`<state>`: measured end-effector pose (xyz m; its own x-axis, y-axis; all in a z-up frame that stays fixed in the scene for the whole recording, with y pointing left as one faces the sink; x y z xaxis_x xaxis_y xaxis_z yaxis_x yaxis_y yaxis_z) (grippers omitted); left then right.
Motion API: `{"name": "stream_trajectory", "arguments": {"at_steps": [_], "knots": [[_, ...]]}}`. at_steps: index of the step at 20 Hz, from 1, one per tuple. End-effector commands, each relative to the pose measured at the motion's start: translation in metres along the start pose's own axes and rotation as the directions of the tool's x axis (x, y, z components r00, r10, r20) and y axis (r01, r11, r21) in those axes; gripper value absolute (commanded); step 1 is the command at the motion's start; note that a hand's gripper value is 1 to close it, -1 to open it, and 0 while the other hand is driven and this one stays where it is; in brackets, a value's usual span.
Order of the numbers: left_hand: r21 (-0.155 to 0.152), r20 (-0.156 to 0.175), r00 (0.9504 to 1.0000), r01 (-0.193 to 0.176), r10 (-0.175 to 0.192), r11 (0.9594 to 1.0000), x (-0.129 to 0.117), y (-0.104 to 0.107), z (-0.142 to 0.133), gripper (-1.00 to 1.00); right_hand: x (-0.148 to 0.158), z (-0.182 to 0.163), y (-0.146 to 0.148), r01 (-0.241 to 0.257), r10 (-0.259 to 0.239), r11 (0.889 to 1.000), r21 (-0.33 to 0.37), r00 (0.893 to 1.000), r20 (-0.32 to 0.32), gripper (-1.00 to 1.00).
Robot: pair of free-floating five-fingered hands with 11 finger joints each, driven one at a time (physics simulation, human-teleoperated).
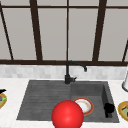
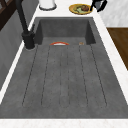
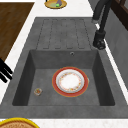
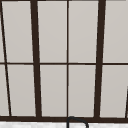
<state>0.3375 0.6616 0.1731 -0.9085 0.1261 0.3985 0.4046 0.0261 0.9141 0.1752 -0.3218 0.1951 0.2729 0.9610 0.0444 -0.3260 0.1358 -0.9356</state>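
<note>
Grey sink set in a white surface, red-rimmed plate lying flat in the basin, small drain near its left, black tap at the right rim, black hand at the left edge, yellow bowl on the far surface

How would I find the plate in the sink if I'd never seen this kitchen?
Start at the dark grey sink below the window and look into its deep basin, right of the black faucet. The plate lies flat on the bottom. It is round, white in the middle with an orange-red rim, unlike the yellow-rimmed food plates on the counter.
</note>
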Motion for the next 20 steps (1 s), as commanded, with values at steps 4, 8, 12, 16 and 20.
{"name": "stream_trajectory", "arguments": {"at_steps": [4, 8, 12, 16, 20], "knots": [[-0.073, -0.037, 0.9988, -0.034, 0.031, 0.9968, -0.053, -0.015, 0.010, -1.00, 0.000, 0.000, 0.000, 0.000, 0.000, 1.000, 0.000, 1.000, 0.000, 0.00], [-0.060, -0.029, 0.9995, -0.008, 0.006, 0.9982, -0.069, -0.037, 0.034, -1.00, 0.000, 0.000, 0.000, 0.000, 0.000, 1.000, 0.000, 1.000, 0.000, 0.00], [-0.038, -0.063, 0.9979, -0.016, 0.014, 0.9992, -0.071, -0.044, 0.050, -1.00, 0.000, 0.000, 0.000, 0.000, 0.000, 1.000, 0.000, 1.000, 0.000, 0.00], [0.055, -0.031, 0.9981, -0.052, 0.053, 0.9972, -0.083, -0.034, 0.043, -1.00, 0.000, 0.000, 0.000, 0.000, 0.000, 1.000, 0.000, 1.000, 0.000, 0.00], [0.091, -0.009, 0.9953, -0.096, 0.097, 0.9912, -0.084, -0.037, 0.051, -1.00, 0.000, 0.000, 0.000, 0.000, 0.000, 1.000, 0.000, 1.000, 0.000, 0.00]]}}
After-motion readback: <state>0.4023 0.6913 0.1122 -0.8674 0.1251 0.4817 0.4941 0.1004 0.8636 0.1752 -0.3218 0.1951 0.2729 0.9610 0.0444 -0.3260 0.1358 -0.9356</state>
